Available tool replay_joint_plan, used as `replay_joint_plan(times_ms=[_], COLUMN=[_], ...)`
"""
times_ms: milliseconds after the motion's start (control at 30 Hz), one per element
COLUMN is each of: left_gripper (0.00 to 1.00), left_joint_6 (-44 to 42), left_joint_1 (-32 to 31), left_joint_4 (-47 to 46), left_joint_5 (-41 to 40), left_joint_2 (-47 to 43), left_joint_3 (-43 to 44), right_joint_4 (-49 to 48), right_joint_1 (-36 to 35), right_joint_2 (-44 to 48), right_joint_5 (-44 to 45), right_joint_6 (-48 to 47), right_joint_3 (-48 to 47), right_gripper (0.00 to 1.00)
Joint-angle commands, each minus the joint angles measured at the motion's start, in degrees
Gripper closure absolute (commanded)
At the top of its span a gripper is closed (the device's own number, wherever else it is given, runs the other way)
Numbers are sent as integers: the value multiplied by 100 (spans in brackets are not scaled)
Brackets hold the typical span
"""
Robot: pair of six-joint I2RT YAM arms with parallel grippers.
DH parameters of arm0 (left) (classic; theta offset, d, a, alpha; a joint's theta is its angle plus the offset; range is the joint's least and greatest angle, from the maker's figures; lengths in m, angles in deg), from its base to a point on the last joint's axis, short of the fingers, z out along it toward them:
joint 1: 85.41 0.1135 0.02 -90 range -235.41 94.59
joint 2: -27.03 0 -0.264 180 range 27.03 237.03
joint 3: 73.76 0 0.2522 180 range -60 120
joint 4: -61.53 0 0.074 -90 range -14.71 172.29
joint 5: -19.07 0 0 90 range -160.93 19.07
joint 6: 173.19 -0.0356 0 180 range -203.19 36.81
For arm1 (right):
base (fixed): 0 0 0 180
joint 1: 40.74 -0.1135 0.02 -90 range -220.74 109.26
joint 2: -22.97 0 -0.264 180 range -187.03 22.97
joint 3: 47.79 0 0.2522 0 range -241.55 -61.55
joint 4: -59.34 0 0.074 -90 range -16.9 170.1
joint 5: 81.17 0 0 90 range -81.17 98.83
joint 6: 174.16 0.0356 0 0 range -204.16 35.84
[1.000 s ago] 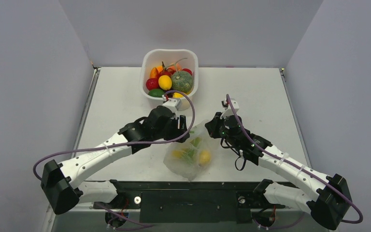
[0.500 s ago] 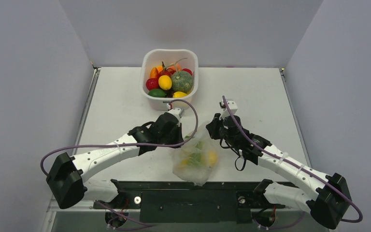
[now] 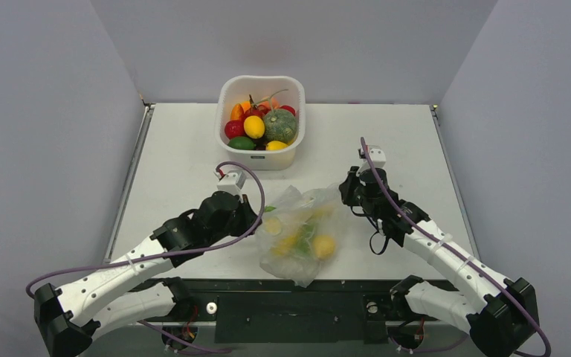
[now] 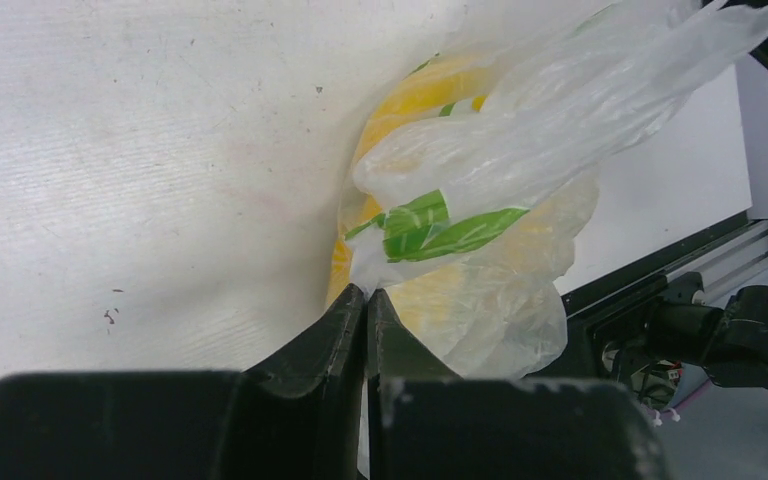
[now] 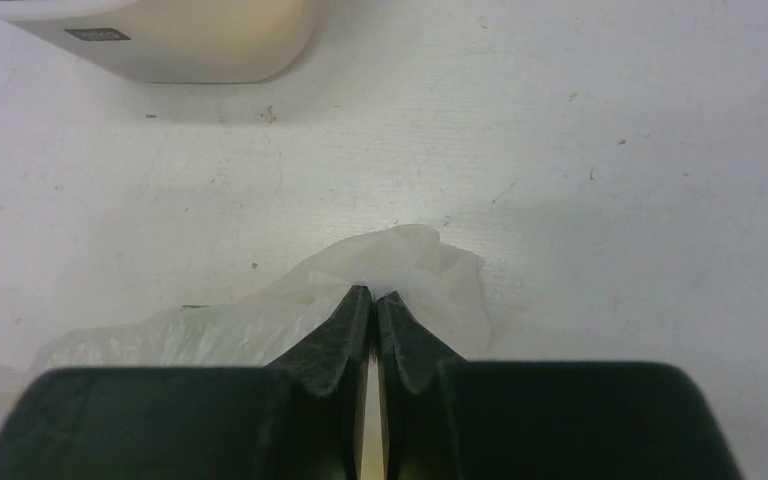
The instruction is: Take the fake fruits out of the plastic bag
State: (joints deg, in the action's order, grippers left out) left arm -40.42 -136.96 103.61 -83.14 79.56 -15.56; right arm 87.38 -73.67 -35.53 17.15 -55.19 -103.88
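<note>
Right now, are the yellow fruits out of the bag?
No, the yellow fruits lie inside the bag, whose edges the left gripper and right gripper pinch.

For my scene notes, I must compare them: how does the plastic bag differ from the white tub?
The plastic bag is transparent and crumpled; the white tub is opaque and rigid. The bag lies near the arms, pinched by the left end effector and right end effector; the tub stands farther back, untouched. Both hold fake fruits.
</note>
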Motion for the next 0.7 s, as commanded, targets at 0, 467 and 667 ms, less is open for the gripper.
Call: replay_joint_plan(times_ms=[0,467,667], left_gripper=[100,100,100], left_joint_6=[181,185,250], left_joint_1=[19,40,40], left_joint_4=[-290,-556,-681], left_joint_5=[79,347,555], left_joint_2=[-337,-309,-198], left_joint_3=[-106,-39,-76], right_joint_4=[-18,-305,-2773], right_joint_1=[103,-1029,-1024], right_joint_2=[140,703,748], right_joint_5=[-907,-1674,-1833], right_joint_6=[-195,106,1765], right_joint_3=[-159,244,1229], right_gripper=[92,39,34])
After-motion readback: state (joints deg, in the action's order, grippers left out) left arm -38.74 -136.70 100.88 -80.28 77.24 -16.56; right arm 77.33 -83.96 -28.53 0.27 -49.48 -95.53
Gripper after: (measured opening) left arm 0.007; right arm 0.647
